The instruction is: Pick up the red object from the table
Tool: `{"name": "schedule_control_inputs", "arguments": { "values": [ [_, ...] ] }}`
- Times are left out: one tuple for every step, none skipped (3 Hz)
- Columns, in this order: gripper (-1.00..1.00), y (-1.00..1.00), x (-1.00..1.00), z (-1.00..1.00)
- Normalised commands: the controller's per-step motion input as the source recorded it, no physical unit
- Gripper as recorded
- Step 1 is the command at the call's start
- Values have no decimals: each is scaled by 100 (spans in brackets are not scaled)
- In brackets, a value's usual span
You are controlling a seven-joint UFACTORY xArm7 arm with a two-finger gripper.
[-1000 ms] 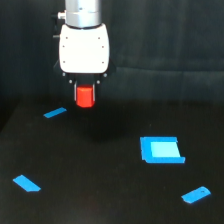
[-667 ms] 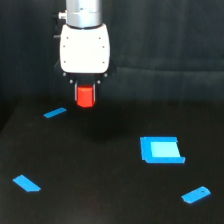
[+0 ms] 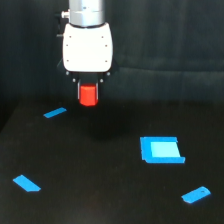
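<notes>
While fingers (image 3: 88,94) clamp one red object (image 3: 88,96) above the table (image 3: 100,195), four blue pieces (image 3: 161,150) lie scattered.

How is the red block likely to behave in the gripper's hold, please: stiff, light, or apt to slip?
The red object looks like a solid little block, so probably stiff. It is small beside the gripper, so likely light. Its surface looks smooth, so it might slip if the grip loosens, though any flat facets would help.

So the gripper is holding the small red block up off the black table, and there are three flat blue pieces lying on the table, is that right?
Not quite: the exterior view shows four flat blue pieces on the black table, not three. The rest holds: the gripper has the small red block raised off the surface.
</notes>
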Motion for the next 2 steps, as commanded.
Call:
{"name": "schedule_control_inputs", "arguments": {
  "values": [
    [-100, 1, 2, 13],
    [-94, 6, 12, 14]
  ]
}}
